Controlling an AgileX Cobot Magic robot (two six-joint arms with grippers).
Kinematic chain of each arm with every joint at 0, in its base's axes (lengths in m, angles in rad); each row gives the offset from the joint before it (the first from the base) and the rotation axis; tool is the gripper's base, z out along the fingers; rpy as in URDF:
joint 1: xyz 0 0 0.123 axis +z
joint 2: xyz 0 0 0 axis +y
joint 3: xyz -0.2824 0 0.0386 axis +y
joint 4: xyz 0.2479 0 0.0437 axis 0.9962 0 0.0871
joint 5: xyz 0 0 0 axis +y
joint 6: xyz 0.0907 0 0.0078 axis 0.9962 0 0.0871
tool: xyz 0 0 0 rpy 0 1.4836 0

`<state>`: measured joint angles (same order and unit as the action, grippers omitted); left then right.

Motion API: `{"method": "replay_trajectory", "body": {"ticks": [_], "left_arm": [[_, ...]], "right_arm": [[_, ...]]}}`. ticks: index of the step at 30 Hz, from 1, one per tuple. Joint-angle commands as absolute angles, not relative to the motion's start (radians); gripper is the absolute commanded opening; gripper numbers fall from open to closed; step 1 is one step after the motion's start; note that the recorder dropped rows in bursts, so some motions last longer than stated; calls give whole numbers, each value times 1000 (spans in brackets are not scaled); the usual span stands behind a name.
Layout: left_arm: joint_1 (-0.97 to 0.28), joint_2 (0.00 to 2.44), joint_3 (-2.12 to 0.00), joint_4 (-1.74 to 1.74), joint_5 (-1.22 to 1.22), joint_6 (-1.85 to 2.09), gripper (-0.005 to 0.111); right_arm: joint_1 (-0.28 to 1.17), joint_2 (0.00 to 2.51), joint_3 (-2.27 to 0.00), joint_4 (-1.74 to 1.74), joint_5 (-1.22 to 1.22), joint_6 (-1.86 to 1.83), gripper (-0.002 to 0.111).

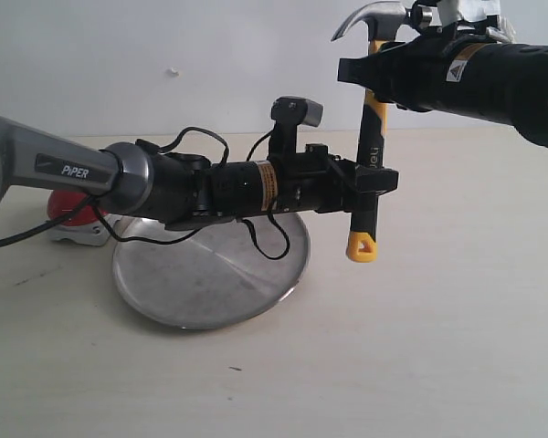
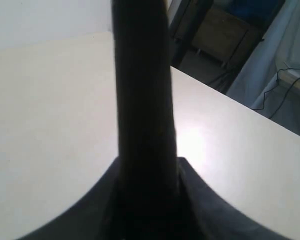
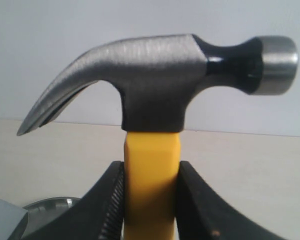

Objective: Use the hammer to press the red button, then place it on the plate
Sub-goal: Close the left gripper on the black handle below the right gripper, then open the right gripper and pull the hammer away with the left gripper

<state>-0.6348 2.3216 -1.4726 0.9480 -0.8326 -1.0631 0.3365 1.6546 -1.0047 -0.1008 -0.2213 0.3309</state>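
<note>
The hammer (image 1: 370,137) stands upright in the air, right of the plate, with its metal head at the top and its yellow loop hanging lowest. My left gripper (image 1: 373,182) is shut on the lower black part of the handle (image 2: 142,90), which fills the gap between its jaws. My right gripper (image 1: 376,71) is shut on the yellow neck just below the head (image 3: 155,85). The silver plate (image 1: 210,274) lies on the table under my left arm. Behind that arm, at the far left, the red button (image 1: 71,206) on its white base shows only in part.
Pale table surface stretches to the right and front of the plate. A white wall stands behind. The left wrist view shows the table's far edge (image 2: 230,97) with dark furniture and cables beyond it. The plate's rim (image 3: 50,204) shows low in the right wrist view.
</note>
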Motion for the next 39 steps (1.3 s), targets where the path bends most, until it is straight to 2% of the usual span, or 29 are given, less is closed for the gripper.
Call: {"method": "replay_trajectory", "body": {"ticks": [1, 10, 13, 22, 29, 34, 39], "left_arm": [[-638, 2316, -1480, 921, -840, -1054, 0], [-618, 2316, -1480, 815, -840, -1054, 0], [-602, 2314, -1480, 773, -840, -1054, 0], [-509, 2271, -1480, 790, -808, -1084, 0], [-415, 2100, -1399, 975, -479, -1092, 0], [-405, 1929, -1273, 1027, -266, -1028, 0], [-405, 1755, -1127, 1027, -214, -967, 0]], "right_arm": [[338, 1637, -1014, -108, -288, 325, 19], [338, 1637, -1014, -110, -278, 266, 61], [338, 1637, -1014, -112, -270, 244, 69], [338, 1572, -1014, -112, -199, 154, 69], [338, 1485, -1014, -112, -121, 133, 69], [338, 1483, -1014, -112, -126, 133, 68], [338, 1483, -1014, -112, -126, 133, 62]]}}
